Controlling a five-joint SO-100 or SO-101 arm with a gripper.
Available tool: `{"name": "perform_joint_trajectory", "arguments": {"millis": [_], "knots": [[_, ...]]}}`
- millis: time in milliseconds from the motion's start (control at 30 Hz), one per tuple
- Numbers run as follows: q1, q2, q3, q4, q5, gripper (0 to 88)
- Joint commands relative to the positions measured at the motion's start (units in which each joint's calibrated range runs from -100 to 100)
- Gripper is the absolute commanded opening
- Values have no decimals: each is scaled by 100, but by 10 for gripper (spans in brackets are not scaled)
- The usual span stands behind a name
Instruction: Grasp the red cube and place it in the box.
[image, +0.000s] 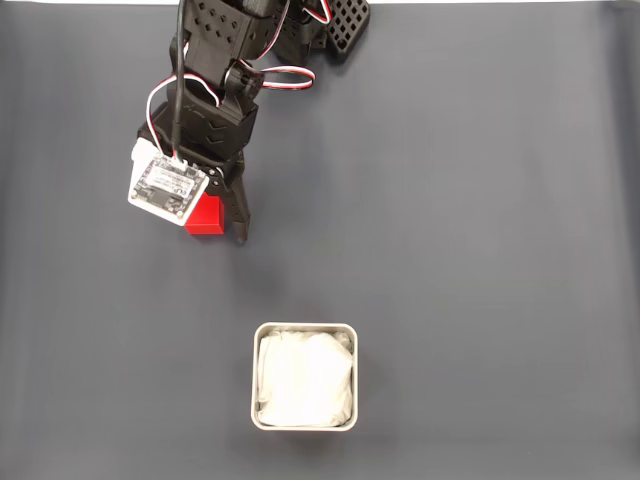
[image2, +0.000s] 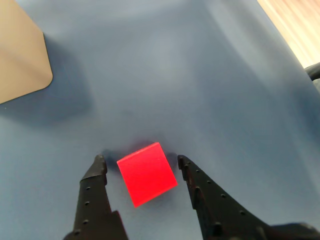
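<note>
Red cube (image2: 147, 173) sits on the mat between the spread claw (image2: 141, 161); box (image: 304, 329) holds only white lining.

I can read no text, label or number anywhere; the circuit board's (image: 168, 186) markings are too small.

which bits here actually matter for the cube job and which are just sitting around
Part of the job:
- red cube, on the mat between the open fingers
- box, white-lined tin nearer the bottom of the fixed view
- gripper, open around the cube

Just there:
- dark mat
- pale wood at the corner of the wrist view
</note>
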Motion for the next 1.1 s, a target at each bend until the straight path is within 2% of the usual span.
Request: {"name": "perform_joint_trajectory", "arguments": {"millis": [0,1067], "knots": [[-57,-52,5,-80,34,337],[-391,-676,260,231,-49,336]]}}
